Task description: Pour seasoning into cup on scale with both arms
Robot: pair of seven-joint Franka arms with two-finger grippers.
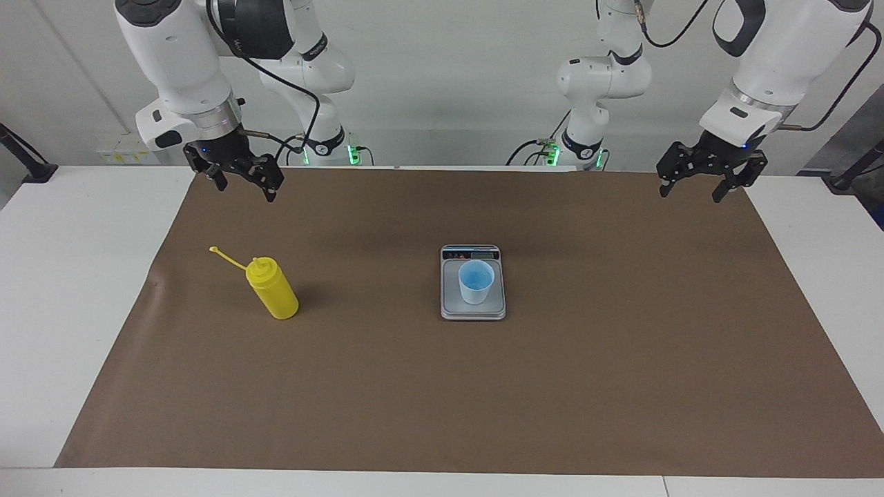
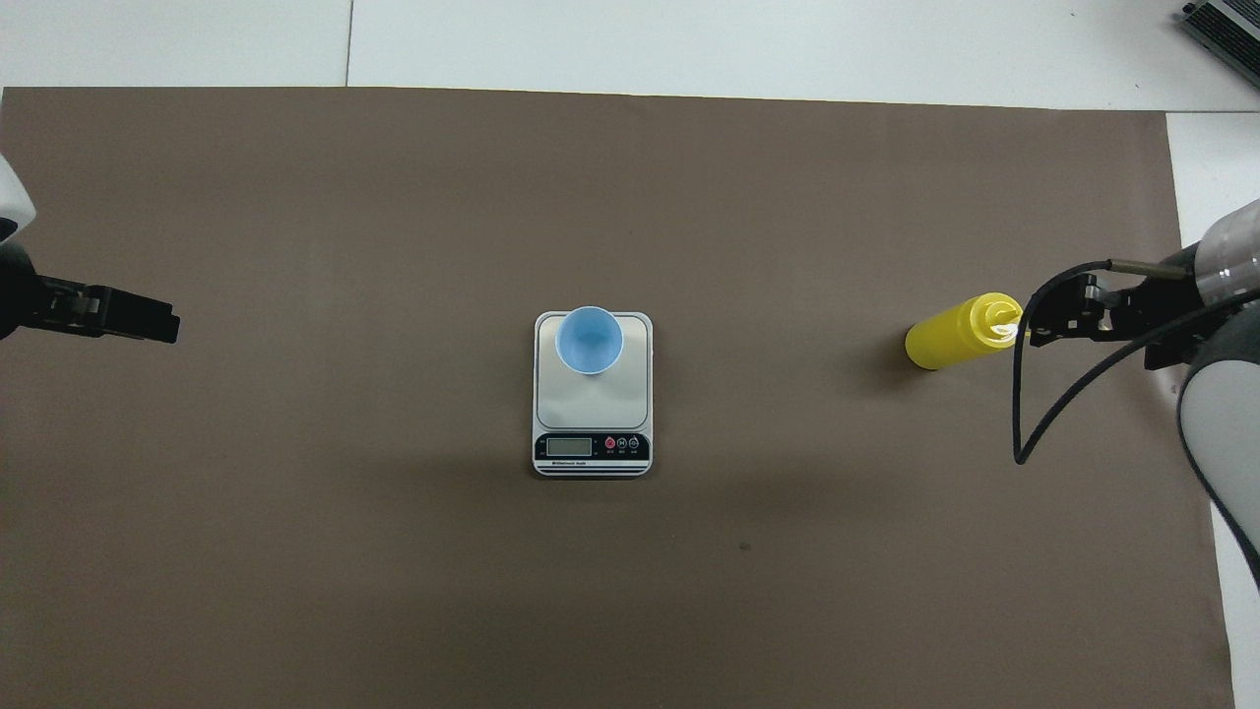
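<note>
On the white desk (image 1: pixel 83 290), spread with a brown paper mat (image 1: pixel 442 386), the flat silver-grey digital scale (image 1: pixel 473 307) sits mid-mat carrying the small pale-blue tapered cup (image 1: pixel 476 282), which looks light and easily tipped. The bright yellow plastic squeeze bottle (image 1: pixel 274 290) stands upright toward the right arm's end, well apart from the scale; it looks soft-walled, so a hold around its mid-body seems best. The right claw (image 1: pixel 243 181) hangs spread above the mat near the bottle, while the left claw (image 1: pixel 696 185) waits, likewise spread, over its own end.
</note>
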